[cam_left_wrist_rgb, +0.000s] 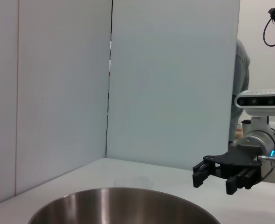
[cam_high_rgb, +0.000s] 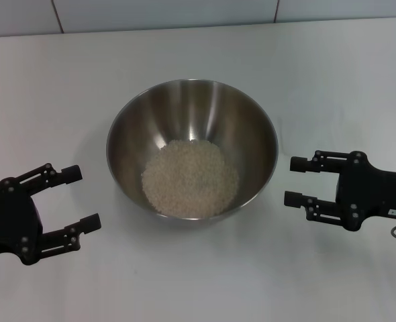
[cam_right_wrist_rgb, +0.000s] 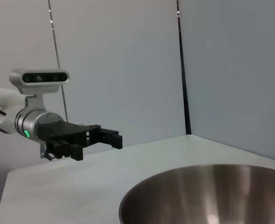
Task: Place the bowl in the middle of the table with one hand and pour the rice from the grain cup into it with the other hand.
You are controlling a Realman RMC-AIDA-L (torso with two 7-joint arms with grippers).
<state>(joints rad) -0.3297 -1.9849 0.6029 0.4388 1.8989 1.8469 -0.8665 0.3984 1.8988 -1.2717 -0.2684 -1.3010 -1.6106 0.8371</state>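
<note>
Both hands, left hand (cam_high_rgb: 77,200) and right hand (cam_high_rgb: 294,181), gape empty beside the bowl (cam_high_rgb: 255,137) holding rice (cam_high_rgb: 190,178).

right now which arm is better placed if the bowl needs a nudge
Neither clearly. The rice already lies in the bowl, and both grippers hang open and empty beside it. The right gripper looks slightly closer to the rim than the left gripper, so right, marginally. No cup is in view.
</note>
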